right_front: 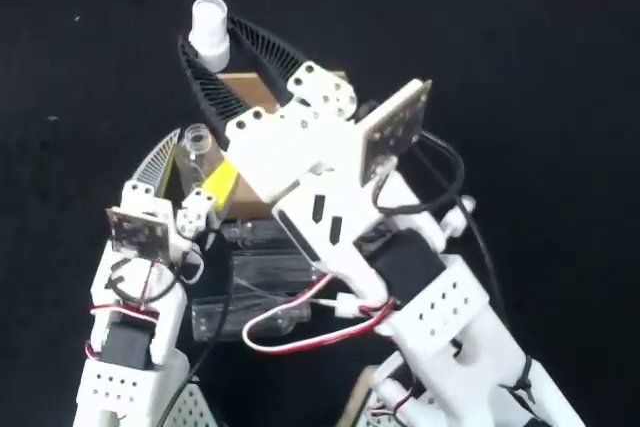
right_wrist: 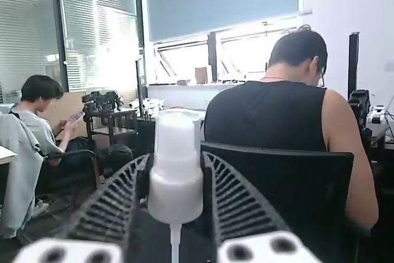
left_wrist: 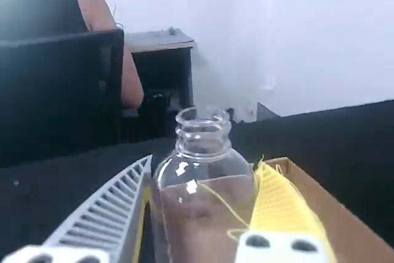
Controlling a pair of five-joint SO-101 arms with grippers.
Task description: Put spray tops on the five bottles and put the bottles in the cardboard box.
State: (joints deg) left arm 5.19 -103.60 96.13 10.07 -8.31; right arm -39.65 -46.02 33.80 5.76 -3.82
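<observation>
My left gripper (right_front: 193, 162) is shut on a clear bottle (right_front: 197, 144), held upright with its open neck (left_wrist: 202, 129) uncapped, between a grey ribbed finger (left_wrist: 104, 210) and a yellow one (left_wrist: 280, 204). My right gripper (right_front: 215, 47) is shut on a white spray top (right_front: 210, 25), held upright between black ribbed fingers (right_wrist: 237, 204), with its thin tube pointing down below the spray top (right_wrist: 175, 173). The spray top hangs farther back than the bottle, apart from it. The cardboard box (right_front: 250, 92) lies under the arms, and its corner (left_wrist: 320, 198) is beside the bottle.
Clear plastic bottles lie on their sides in front of the box between the arms. The black table (right_front: 520, 77) spreads out on the right and left. The right arm's white body (right_front: 340, 207) crosses over the box and hides most of it.
</observation>
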